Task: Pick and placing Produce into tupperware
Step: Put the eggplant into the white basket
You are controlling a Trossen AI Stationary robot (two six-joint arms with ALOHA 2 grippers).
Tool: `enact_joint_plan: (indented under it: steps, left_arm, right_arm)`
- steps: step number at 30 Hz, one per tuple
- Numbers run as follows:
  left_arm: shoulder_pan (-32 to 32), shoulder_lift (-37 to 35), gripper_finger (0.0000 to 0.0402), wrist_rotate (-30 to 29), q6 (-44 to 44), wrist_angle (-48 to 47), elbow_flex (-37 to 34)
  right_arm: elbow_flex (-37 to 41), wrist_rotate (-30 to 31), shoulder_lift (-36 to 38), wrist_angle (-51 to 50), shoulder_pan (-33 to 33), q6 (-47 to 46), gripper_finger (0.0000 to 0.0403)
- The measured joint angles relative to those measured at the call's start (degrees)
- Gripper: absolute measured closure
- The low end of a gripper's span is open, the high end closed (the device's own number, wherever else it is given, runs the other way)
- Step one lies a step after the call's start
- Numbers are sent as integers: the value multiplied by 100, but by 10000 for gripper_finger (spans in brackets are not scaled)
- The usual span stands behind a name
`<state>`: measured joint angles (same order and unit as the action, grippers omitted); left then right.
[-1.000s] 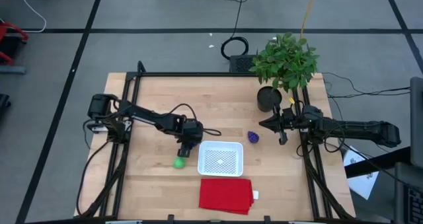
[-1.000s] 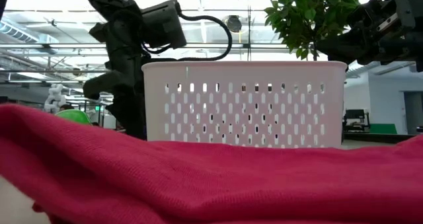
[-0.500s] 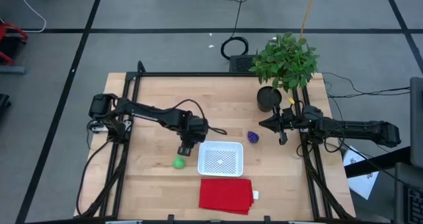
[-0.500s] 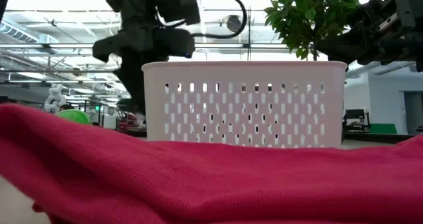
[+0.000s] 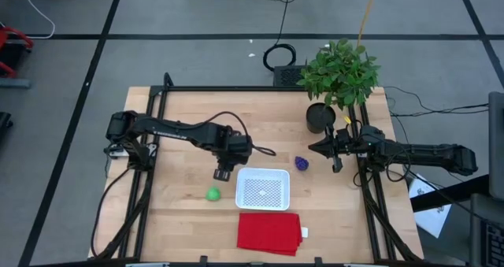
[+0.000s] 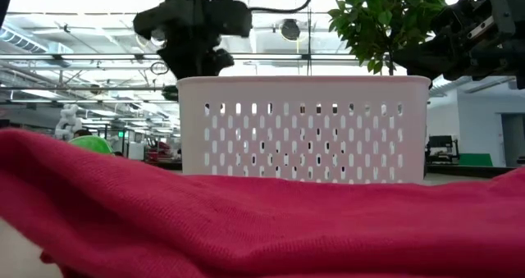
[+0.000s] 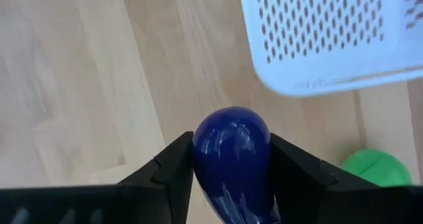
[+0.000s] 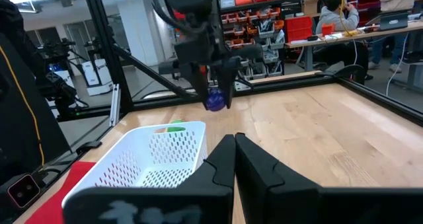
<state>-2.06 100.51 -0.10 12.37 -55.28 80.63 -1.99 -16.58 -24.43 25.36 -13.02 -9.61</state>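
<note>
Left gripper [image 5: 223, 172] pinching a dark purple piece [image 7: 231, 151], raised just left of the tupperware's [image 5: 263, 189] far-left corner. Mid-carry, by the look of it; next calls for shifting right over the container, then releasing. Green ball [image 5: 213, 194] on the table near-left of the container, another purple piece [image 5: 302, 163] far-right. Right gripper [image 5: 324, 148] waiting at right, fingers pressed together.

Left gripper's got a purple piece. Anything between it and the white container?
Nothing visible. The left gripper holds the purple piece above bare table, just beside the empty white container.
</note>
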Motion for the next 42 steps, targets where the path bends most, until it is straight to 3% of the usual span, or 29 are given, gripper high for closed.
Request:
enact_joint_plan:
  steps: [8, 11, 28, 42]
  left_arm:
    - [-153, 0, 234, 12, -125, 181, 36]
    - [-219, 0, 234, 361, -246, 382, 82]
    - [-357, 88, 234, 505, -297, 486, 1136]
    - [-480, 1201, 234, 852, 69, 411, 1870]
  right_arm:
    - [1, 2, 1, 0, 0, 2, 403]
    - [-1, 1, 1, 1, 0, 2, 403]
    - [-1, 2, -1, 0, 0, -2, 403]
    - [-1, 2, 0, -17, 0, -15, 403]
